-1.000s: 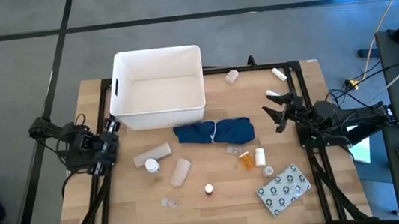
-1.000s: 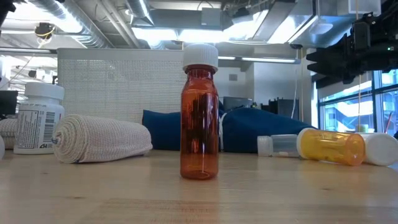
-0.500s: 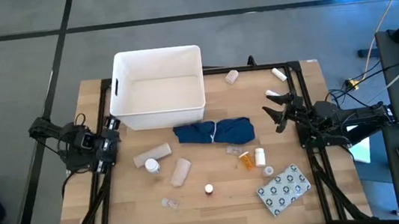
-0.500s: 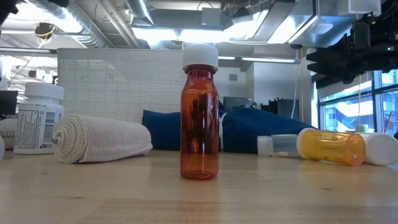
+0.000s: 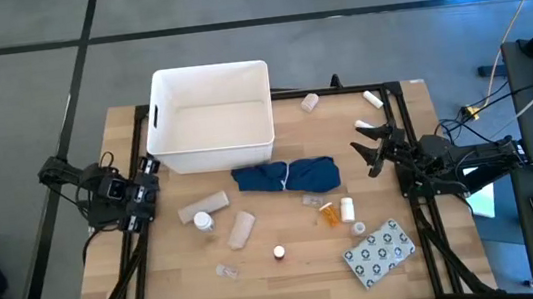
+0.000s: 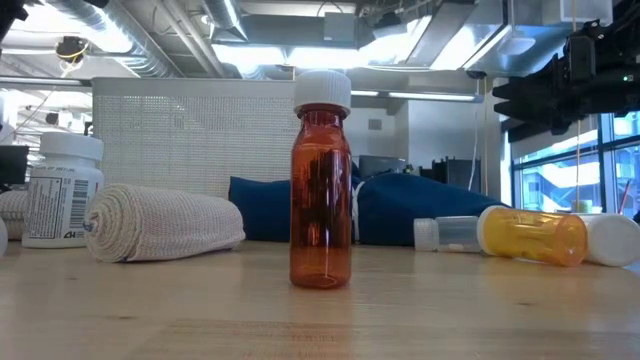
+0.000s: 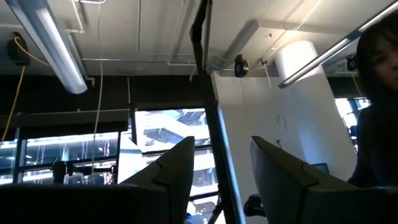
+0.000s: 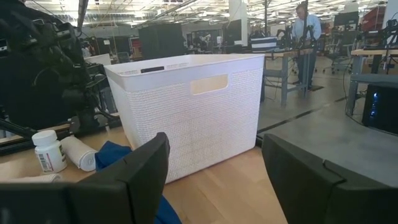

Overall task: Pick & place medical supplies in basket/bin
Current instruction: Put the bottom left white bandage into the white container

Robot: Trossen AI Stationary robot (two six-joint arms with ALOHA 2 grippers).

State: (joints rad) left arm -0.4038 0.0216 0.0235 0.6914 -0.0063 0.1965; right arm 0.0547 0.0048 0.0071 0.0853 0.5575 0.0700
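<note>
As it stands, tub (image 5: 210, 126) – white, rectangular, slot-handled

High view: straight down over the whole bench (image 5: 290, 268). Low view: bench-top level, close behind an upright amber bottle (image 6: 321, 180), facing the white tub (image 6: 190, 130). Left wrist view tilts up at the ceiling. Right wrist view looks level across the bench at the same tub (image 8: 199, 112), shared with the high view.

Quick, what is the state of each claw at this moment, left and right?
Left claw: open, holding nothing, at the table's left edge, pointing up toward the ceiling.
Right claw: open, holding nothing, at the table's right side, facing the white bin.
</note>
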